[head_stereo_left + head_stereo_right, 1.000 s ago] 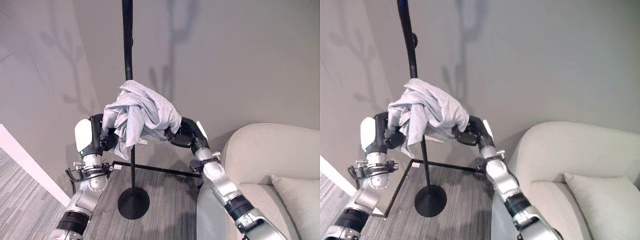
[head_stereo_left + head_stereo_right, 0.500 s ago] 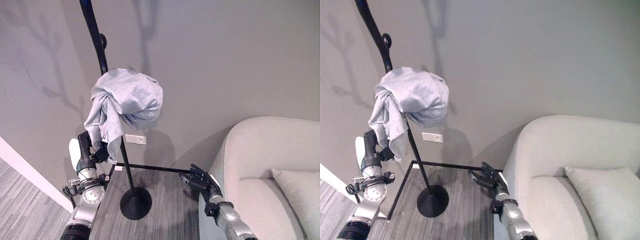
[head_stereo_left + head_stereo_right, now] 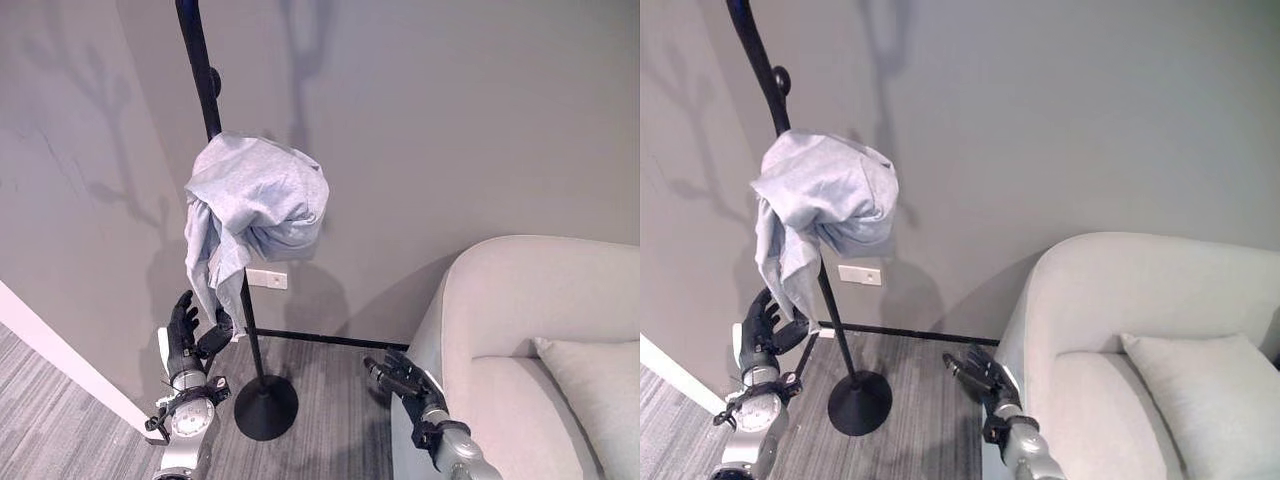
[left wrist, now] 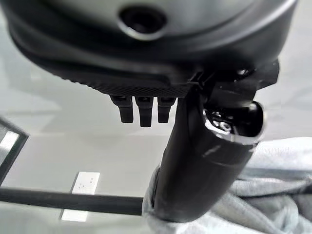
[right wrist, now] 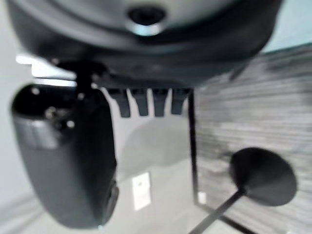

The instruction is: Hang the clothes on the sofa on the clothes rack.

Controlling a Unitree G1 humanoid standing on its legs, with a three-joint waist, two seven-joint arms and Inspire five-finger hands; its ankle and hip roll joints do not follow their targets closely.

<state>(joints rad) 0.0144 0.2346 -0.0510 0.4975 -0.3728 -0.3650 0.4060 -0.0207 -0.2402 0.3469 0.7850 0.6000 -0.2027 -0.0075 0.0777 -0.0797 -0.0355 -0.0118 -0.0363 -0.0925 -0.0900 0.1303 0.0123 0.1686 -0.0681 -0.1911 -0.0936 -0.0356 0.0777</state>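
Left eye view: left hand [image 3: 183,325] spread, thumb touching one grey garment [image 3: 255,205] draped above on one rack [image 3: 238,300]; right hand [image 3: 400,378] spread, empty.

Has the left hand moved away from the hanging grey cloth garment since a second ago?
Yes. The left hand has dropped from the bundle's side, open near the grey cloth garment's hanging tail beside the black metal rack pole.

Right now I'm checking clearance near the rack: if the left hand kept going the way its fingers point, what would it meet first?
Probably the wall behind the rack: the open left hand points nearly level towards it, beside the grey garment's hanging tail. Depth is unclear.
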